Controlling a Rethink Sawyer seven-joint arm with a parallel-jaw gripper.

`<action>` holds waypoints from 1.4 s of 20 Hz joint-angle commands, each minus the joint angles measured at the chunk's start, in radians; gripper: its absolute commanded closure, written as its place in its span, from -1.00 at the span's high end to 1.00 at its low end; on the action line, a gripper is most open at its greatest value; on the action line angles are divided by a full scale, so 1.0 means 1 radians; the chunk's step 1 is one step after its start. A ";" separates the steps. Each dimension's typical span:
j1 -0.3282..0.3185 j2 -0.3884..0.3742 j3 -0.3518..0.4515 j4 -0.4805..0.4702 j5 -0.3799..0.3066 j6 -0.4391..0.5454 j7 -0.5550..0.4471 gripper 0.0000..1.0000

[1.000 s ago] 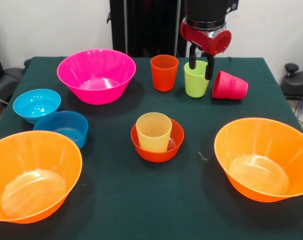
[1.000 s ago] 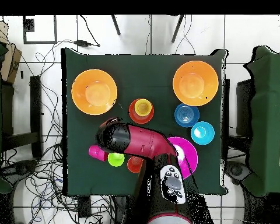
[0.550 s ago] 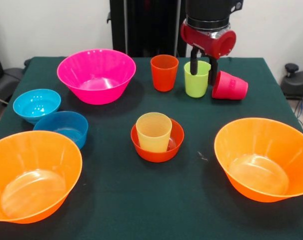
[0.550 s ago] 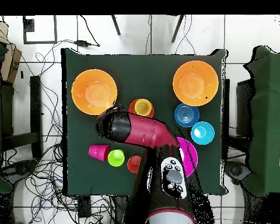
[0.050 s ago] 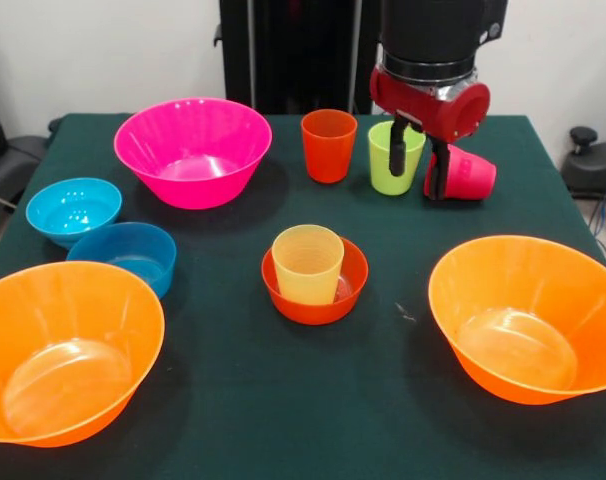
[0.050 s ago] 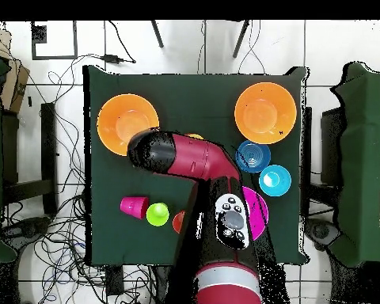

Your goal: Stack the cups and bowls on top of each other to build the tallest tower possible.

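Observation:
My gripper (image 5: 414,171) hangs open and empty, well above the table, right of its centre, in front of the gap between two cups. The lime green cup (image 5: 387,165) stands upright behind its left finger. The red-pink cup (image 5: 467,173) lies on its side behind the right one. An orange cup (image 5: 329,145) stands left of them. The pale yellow cup (image 5: 307,263) sits inside the small red-orange bowl (image 5: 323,309) at the table's centre. In the overhead view the arm (image 6: 181,162) covers the gripper and that bowl; the green cup (image 6: 157,214) and red-pink cup (image 6: 133,207) show beside it.
A large magenta bowl (image 5: 193,150) stands at the far left. In front of it are a light blue bowl (image 5: 73,210) and a darker blue bowl (image 5: 128,255). Large orange bowls sit at the near left (image 5: 63,350) and near right (image 5: 528,315) on the green cloth (image 5: 283,410).
The gripper has left the lime green cup's rim, moving right and toward the table's middle. The green cup stays upright in place. Overhead, the arm's head has shifted away from the base.

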 commanded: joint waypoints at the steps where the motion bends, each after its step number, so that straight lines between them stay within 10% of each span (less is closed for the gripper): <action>1: 0.013 0.095 0.049 -0.125 -0.048 0.104 -0.016 1.00; 28: 0.021 0.130 0.044 -0.186 -0.039 0.127 -0.011 1.00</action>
